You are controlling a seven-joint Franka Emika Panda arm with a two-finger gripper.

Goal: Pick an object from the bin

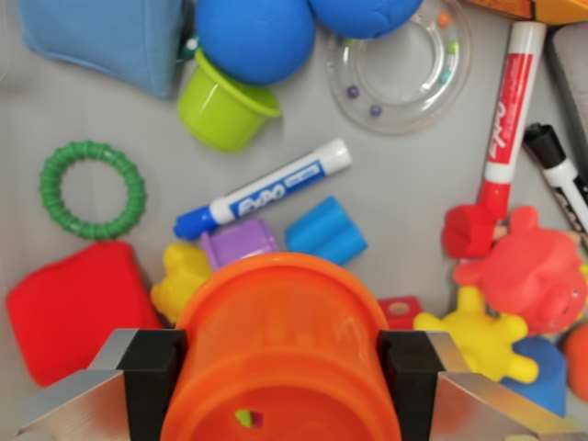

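My gripper [280, 372] is shut on an orange plastic cup [280, 340], with one black finger pad [152, 377] on its left side and the other on its right. The cup fills the bottom centre of the wrist view and hides what lies under it. It is held above the grey bin floor [404, 193], which is strewn with toys. A purple block [241, 243], a yellow toy [181, 280] and a blue block [326, 231] lie just beyond the cup's far rim.
A blue marker [266, 191], a green ring [92, 189], a lime cup [223, 106], a blue ball [255, 37], a clear ring rattle [400, 64], a red marker [510, 115], a pink pig [537, 271], a red cushion [78, 308] and a light blue pouch [106, 37] lie around.
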